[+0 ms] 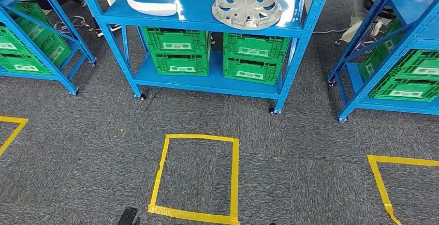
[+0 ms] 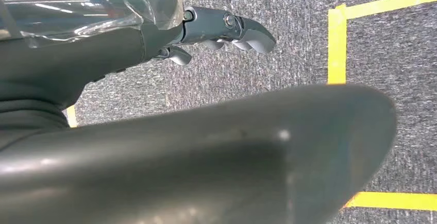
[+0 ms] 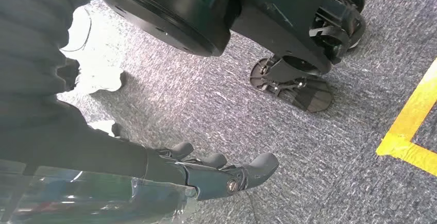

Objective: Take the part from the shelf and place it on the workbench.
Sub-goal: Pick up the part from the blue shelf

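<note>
Two parts lie on the top board of the central blue shelf (image 1: 155, 15). The silver-grey wheel cover (image 1: 246, 6), a round disc with radiating spokes and cut-out openings, sits toward one o'clock of our head view; the white curved panel (image 1: 154, 6), smooth and elongated with one pointed end, lies just beside it toward eleven o'clock. We cannot tell which of the two is the task's part. Below them, four green crates (image 1: 213, 54) stand in two stacks on the lower board. At six o'clock, a square of yellow tape (image 1: 234, 176) marks the grey carpet (image 1: 93, 147). Our left hand (image 2: 221, 33) hangs above the carpet with fingers loosely extended and apart, holding nothing. Our right hand (image 3: 211, 170) hangs likewise, fingers spread and unloaded.
</note>
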